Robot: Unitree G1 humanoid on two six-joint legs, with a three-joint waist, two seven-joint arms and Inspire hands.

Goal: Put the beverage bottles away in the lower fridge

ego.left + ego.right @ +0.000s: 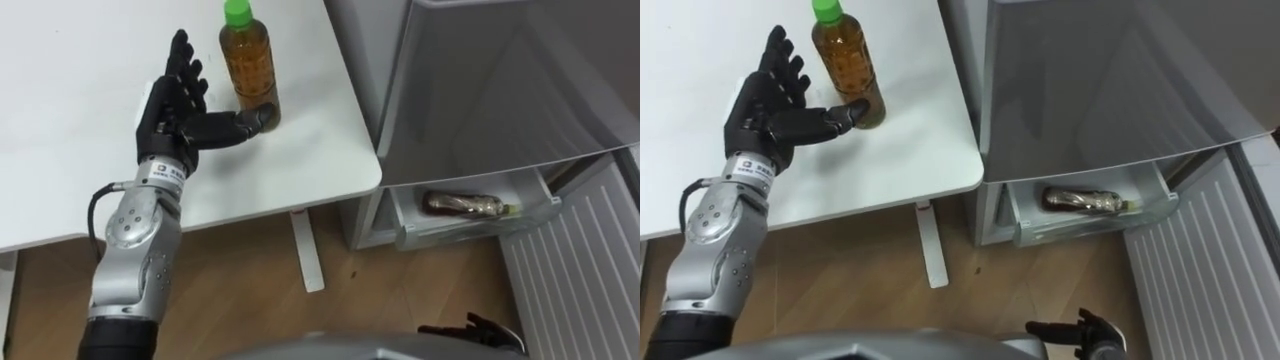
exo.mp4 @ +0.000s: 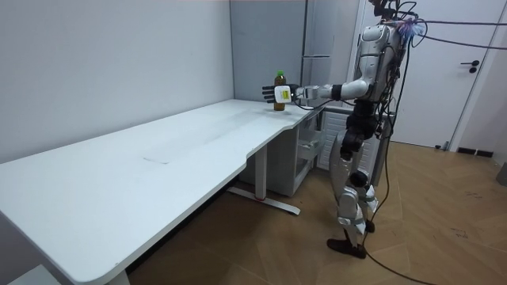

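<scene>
Now reaching for the green-capped tea bottle [image 1: 249, 62] with the left hand [image 1: 172, 105]: fingers spread straight, thumb tip in front of it at about mid-height, bottle standing upright just past the thumb on the white desk [image 1: 60, 120]. Advisably curling round mid-body before lifting. Right hand [image 1: 470, 328] hanging low, gripper open.

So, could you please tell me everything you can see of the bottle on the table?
The bottle is clear plastic with a green cap, nearly full of amber drink. It stands upright on the white table, near the corner beside the fridge. The left hand is open at its left, fingers straight, and its thumb is held above the table in front of the bottle, hiding the base from view. Nothing touches it.
</scene>
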